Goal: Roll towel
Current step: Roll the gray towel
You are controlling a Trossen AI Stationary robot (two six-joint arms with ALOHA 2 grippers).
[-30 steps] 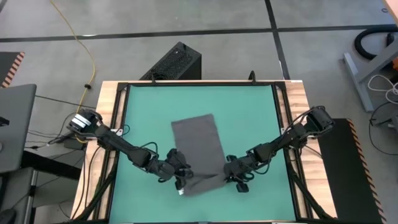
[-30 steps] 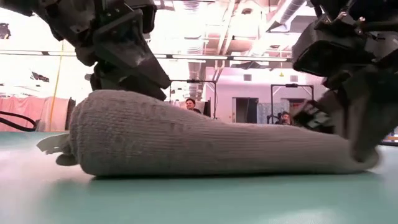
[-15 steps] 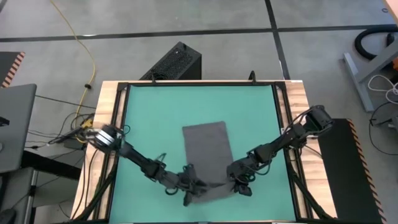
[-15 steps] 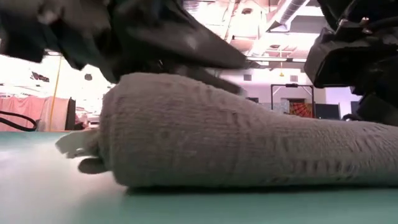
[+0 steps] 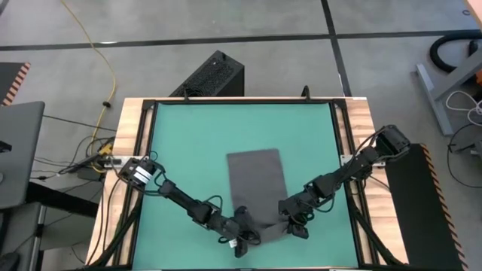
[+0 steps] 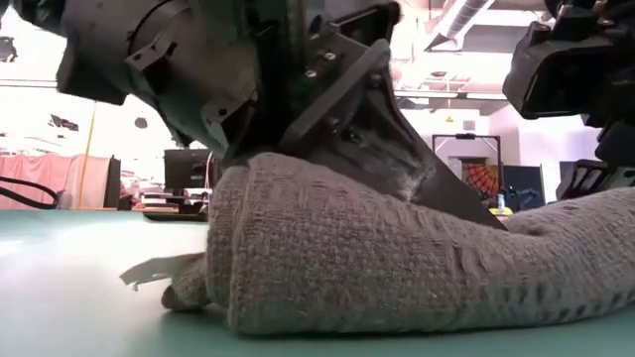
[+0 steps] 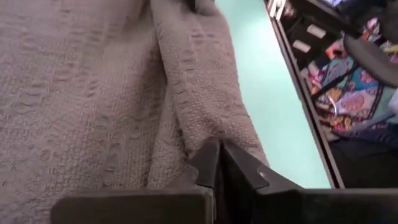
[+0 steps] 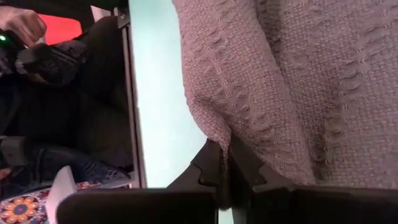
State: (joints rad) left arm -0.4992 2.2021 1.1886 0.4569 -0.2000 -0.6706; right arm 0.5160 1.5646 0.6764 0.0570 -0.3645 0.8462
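The dark grey towel [image 5: 258,184] lies on the green mat [image 5: 181,143], its near end folded over into a thick roll [image 6: 377,263]. My left gripper [image 5: 242,233] is shut on the roll's left corner; in the left wrist view its fingertips [image 7: 219,163] pinch the towel [image 7: 93,93]. My right gripper [image 5: 292,223] is shut on the roll's right corner; in the right wrist view its fingertips [image 8: 225,167] pinch the cloth fold [image 8: 261,81]. A small white tag [image 6: 159,270] sticks out at the roll's left end.
The wooden table frame [image 5: 129,150] borders the mat. A black box [image 5: 213,75] stands on the floor behind the table. Bare mat lies to the left, right and far side of the towel.
The left gripper has moved right and toward the near edge with the towel's corner. The towel has shifted to the right and the roll has bunched thicker at its left end.
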